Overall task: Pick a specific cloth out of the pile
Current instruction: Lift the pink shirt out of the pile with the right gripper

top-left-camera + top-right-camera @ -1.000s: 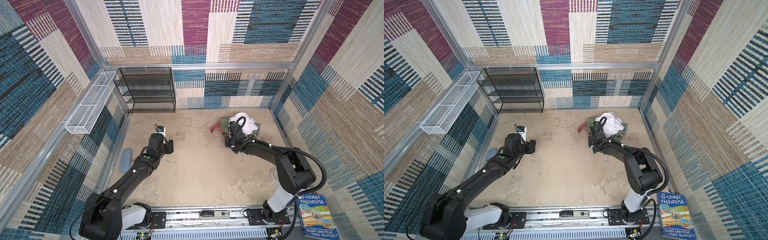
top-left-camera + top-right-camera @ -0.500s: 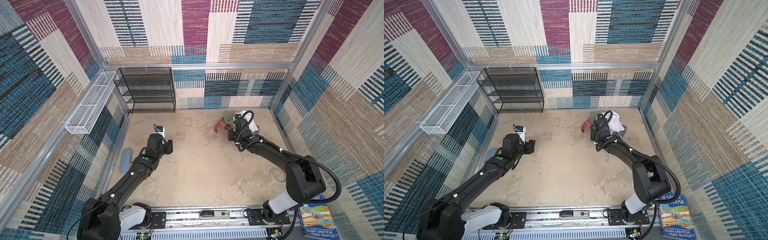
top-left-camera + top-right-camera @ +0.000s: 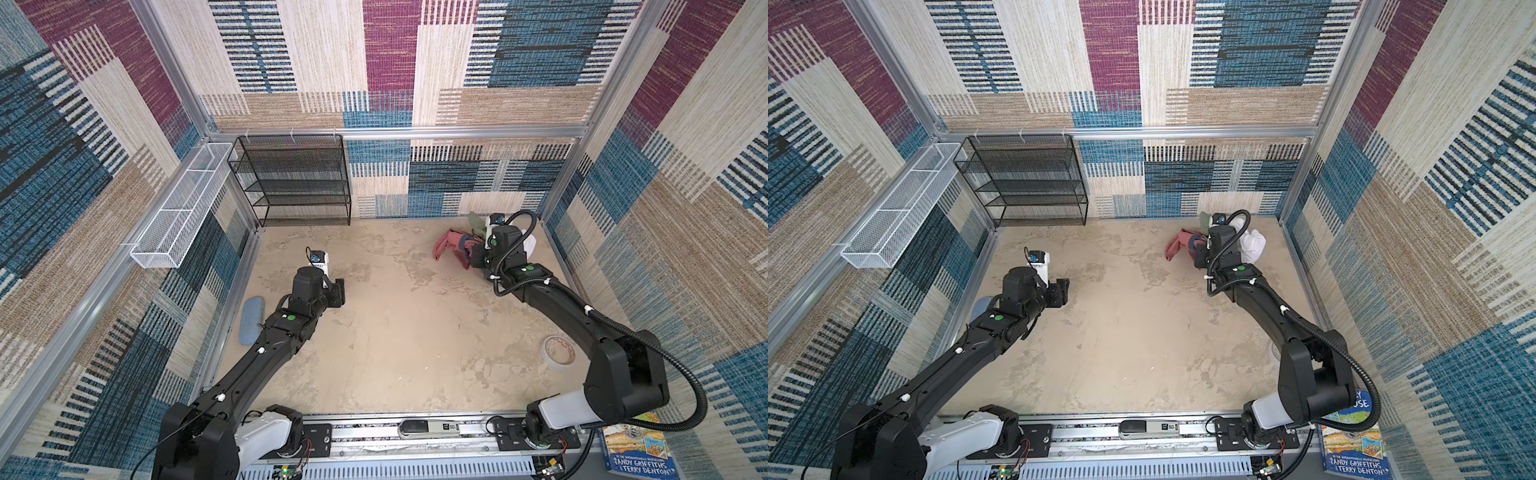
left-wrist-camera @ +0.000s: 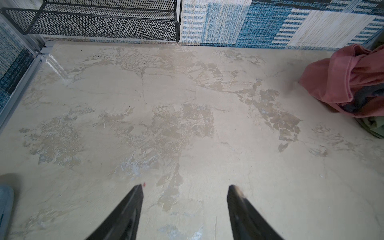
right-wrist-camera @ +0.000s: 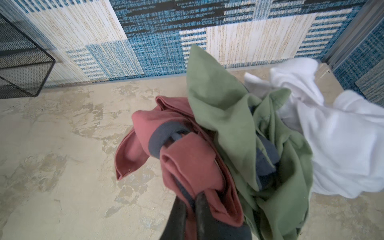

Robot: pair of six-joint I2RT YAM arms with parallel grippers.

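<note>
Spotter: Your right arm has stretched back toward the rear wall over the last second. The right gripper (image 5: 192,197) has carried the cloth (image 5: 187,158) up with it, and your left arm has barely shifted.

Checker: Agreed. You have the right gripper clamped on a fold of that salmon cloth, near a grey-blue trim band. It hangs from the jaws on the side of the pile (image 5: 270,145) that faces mid-desk, in the back right corner of the desk (image 3: 395,332).

Spotter: Watch the olive garment (image 5: 220,116) — it stands up in a peak against the cloth and looks caught in it, so it may come along if you pull. The white garment (image 5: 342,145) lies slack beyond it, nearer the corner.

Checker: Your left gripper (image 4: 185,187) hovers over bare desk with its jaws apart and nothing between them, well apart from the pile. I'd judge it free to pin the olive one.

Spotter: Around you are a black mesh shelf (image 3: 291,178) against the rear wall, a tape roll (image 3: 559,351) beside your right arm, and a grey-blue pad (image 3: 250,320) at the left edge — none lies between the cloth and mid-desk.
</note>
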